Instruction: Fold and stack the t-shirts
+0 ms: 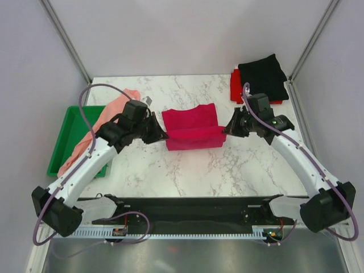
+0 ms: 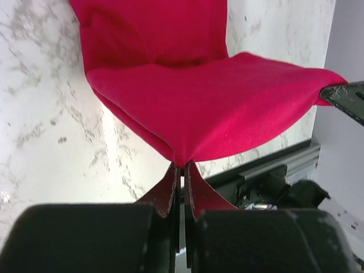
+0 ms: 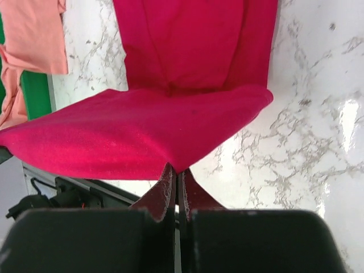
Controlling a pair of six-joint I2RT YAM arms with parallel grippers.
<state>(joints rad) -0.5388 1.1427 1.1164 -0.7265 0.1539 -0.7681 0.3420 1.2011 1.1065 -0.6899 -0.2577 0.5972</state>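
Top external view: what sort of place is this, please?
Probably a robot lab cell, not a home: plain panels on metal frame posts enclose a marble-patterned table, with a left arm and a right arm mounted at its near edge, holding a crimson t-shirt.

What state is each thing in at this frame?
crimson t-shirt, partly folded, near edge raised and held at both ends.
left tool, shut on the crimson t-shirt's left end.
right tool, shut on its right end.
salmon-pink t-shirt, unfolded, draped over the green tray.
black t-shirt, folded, lying on the bright red t-shirt.
bright red t-shirt, flat, mostly covered.
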